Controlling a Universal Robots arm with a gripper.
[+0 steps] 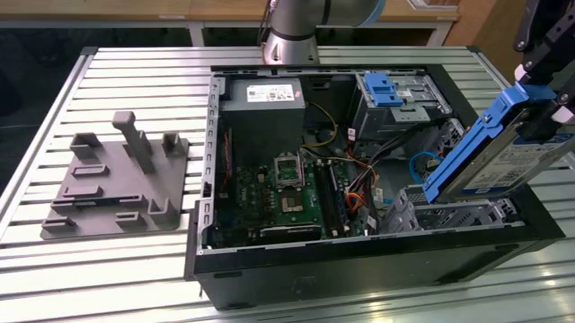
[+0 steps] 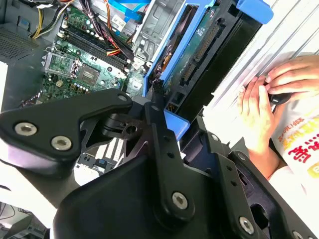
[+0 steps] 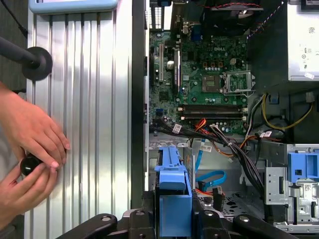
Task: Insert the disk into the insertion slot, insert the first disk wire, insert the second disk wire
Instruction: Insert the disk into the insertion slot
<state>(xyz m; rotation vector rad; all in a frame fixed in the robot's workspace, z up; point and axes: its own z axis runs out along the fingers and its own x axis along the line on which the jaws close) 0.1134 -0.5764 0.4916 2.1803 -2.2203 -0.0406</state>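
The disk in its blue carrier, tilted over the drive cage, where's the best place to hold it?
Take the disk by the raised end of its blue carrier, coming from above, as the gripper holds it now. The carrier's long edges look flat enough to clamp, and the low end is left free over the insertion slot.

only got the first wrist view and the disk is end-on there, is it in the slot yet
Observer: Not yet. In the exterior view the disk hangs tilted, its low end at the top of the slot.
Operator: gripper got it ok
Observer: Yes, the gripper clamps the raised end, toward the exterior view's right.
Operator: any wire on it
Observer: None. The second wrist view shows its green board with nothing plugged in.
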